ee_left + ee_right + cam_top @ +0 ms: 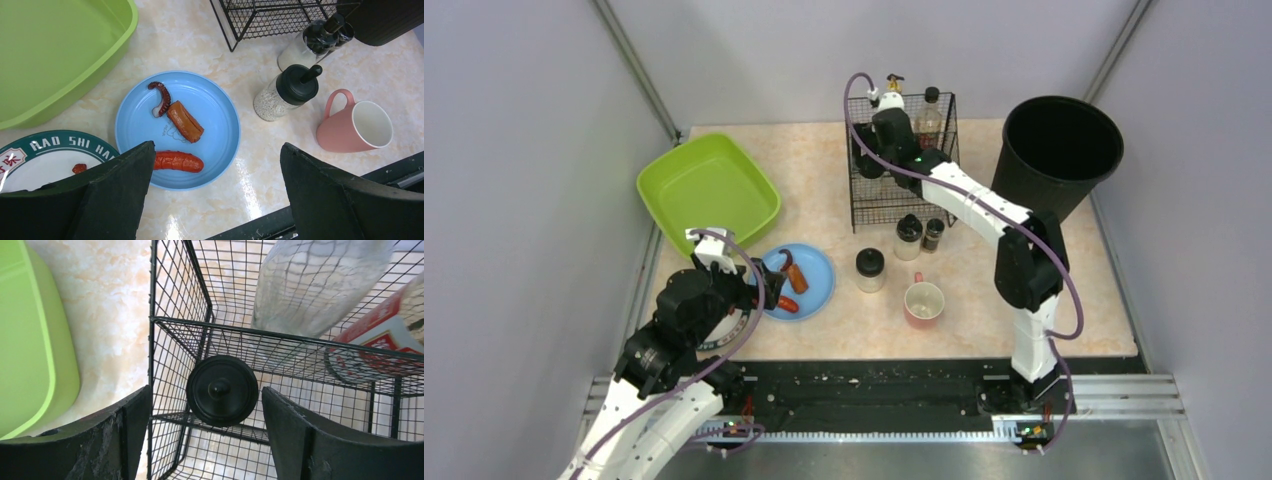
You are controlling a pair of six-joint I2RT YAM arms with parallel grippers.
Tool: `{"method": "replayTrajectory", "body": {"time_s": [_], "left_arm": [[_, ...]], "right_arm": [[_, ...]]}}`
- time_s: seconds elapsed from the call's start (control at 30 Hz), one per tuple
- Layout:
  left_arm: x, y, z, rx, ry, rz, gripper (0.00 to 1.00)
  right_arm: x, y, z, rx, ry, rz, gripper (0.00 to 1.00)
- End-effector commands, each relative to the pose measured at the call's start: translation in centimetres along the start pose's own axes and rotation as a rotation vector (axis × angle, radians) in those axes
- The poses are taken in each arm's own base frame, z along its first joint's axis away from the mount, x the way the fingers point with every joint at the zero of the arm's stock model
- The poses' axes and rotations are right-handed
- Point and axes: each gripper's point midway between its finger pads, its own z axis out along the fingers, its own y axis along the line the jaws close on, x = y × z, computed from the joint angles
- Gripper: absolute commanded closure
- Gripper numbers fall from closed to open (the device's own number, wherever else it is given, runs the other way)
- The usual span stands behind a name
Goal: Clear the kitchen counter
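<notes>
tabletop (824, 170): beige-pink stone-look surface filling the middle of the top view, from the arm bases to the far wall. only this view shows the whole layout: lime-green tub (709, 190) at far left, blue plate (816, 292) in front of it, black wire rack (904, 205) at far centre, black bin (1056, 150) at far right, and a pink mug (924, 303) near the front edge.

the left wrist view alone resolves the food on the blue plate (210, 110): a curled tentacle (161, 97), a brown slab (185, 121) and a red sausage (177, 161). it also shows a white plate (45, 165) with a lettered green rim, just beside the blue one. the left gripper (217, 147) hangs above the blue plate, jaws fully apart, holding and touching nothing.

the right wrist view alone looks down into the rack (180, 330), where a round black lid (222, 390) sits beside two bottles. the right gripper (205, 390) hangs over the rack with its jaws apart on either side of the lid and a gap on each side. nothing is gripped.
</notes>
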Motion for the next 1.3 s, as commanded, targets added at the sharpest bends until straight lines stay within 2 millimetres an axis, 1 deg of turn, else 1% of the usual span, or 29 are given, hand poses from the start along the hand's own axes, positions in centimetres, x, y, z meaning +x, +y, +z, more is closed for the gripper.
{"method": "replayTrajectory", "body": {"time_s": [0.0,0.2,0.27,0.37,0.57,0.63,0.73,0.9,0.97,1.2,1.27], "left_arm": [[-0.4,0.2,0.3,-0.01,-0.02,0.004,0.01],[-0.4,0.2,0.3,-0.013,-0.018,0.003,0.01],[-0.4,0.2,0.3,-0.013,-0.018,0.003,0.01],[-0.4,0.2,0.4,-0.016,-0.015,0.003,0.01],[-0.4,0.3,0.4,-0.018,-0.015,0.003,0.01],[-0.3,0.2,0.5,-0.017,-0.01,0.005,0.01],[-0.2,0.2,0.6,-0.017,0.0,0.007,0.01],[-0.2,0.2,0.6,-0.016,-0.002,0.003,0.01],[-0.3,0.2,0.5,-0.016,-0.008,0.003,0.01],[-0.4,0.1,0.3,-0.008,-0.017,0.003,0.01],[-0.4,0.1,0.3,-0.006,-0.015,0.003,0.01]], "right_arm": [[-6.1,0.3,-4.5,-0.038,-0.151,0.033,0.21],[-7.5,0.3,-7.6,-0.065,-0.197,0.034,0.21],[-7.4,0.6,-8.6,-0.079,-0.203,0.027,0.21],[-6.4,1.1,-10.0,-0.123,-0.191,0.021,0.21],[-4.3,2.1,-13.6,-0.211,-0.199,0.032,0.21],[-3.3,2.4,-14.7,-0.235,-0.195,0.031,0.21],[-1.4,3.2,-15.9,-0.28,-0.162,0.006,0.21],[2.4,5.5,-17.5,-0.378,-0.079,-0.101,0.21],[3.9,5.9,-18.0,-0.394,-0.052,-0.133,0.21],[8.7,5.7,-18.5,-0.405,0.04,-0.166,0.21],[9.6,5.8,-18.3,-0.405,0.053,-0.17,0.21]]}}
